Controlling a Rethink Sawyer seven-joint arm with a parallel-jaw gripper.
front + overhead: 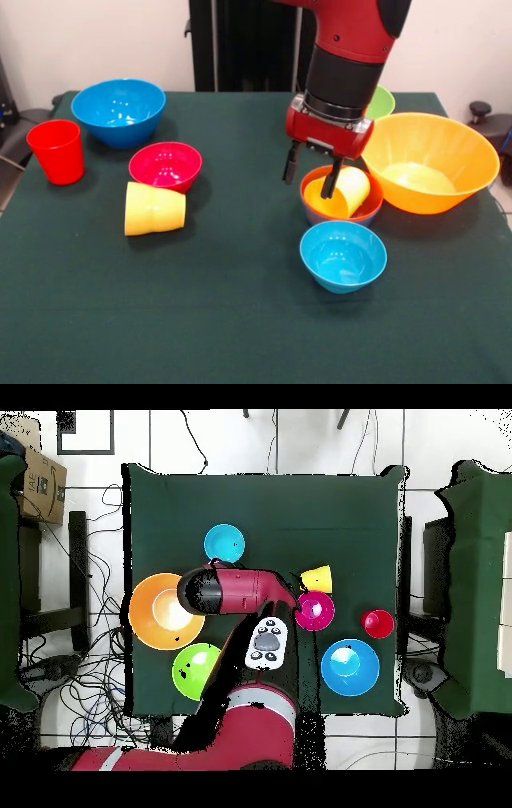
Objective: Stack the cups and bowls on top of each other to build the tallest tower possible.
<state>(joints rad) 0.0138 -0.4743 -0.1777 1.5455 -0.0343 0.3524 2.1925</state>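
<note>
Yellow-orange, the large bowl point(430, 162) sat by one side edge of the table point(240, 320), the lime green bowl point(382, 102) behind it. I saw the medium blue bowl point(119, 110) and red cup point(57, 150) near the opposite far corner. My gripper point(310, 179) hung open, one finger inside the orange-red bowl point(341, 196) beside a tilted yellow cup point(350, 189).
</note>
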